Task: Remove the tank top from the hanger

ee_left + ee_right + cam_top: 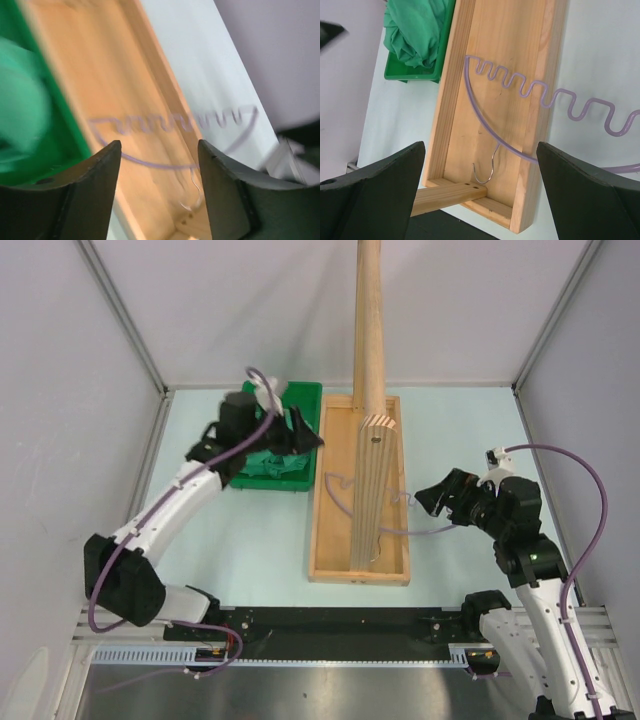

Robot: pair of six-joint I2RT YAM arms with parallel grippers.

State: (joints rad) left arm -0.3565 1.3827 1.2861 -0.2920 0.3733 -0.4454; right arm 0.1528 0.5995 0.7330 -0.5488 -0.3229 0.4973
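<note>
The teal-green tank top (262,464) lies crumpled in the green plastic tray (303,398), off the hanger; it also shows in the right wrist view (417,32). The lavender hanger (545,95) lies bare across the wooden base tray, one wavy arm over the right rim onto the table, its metal hook (487,167) inside the tray. It shows in the top view (333,488) and, blurred, in the left wrist view (175,125). My left gripper (303,436) is open and empty above the green tray's right edge. My right gripper (428,498) is open and empty, just right of the hanger.
A tall wooden pole (370,320) and an upright plank stand in the wooden base tray (328,540) at the table's middle. Grey walls close in the left, right and back. A black rail runs along the near edge.
</note>
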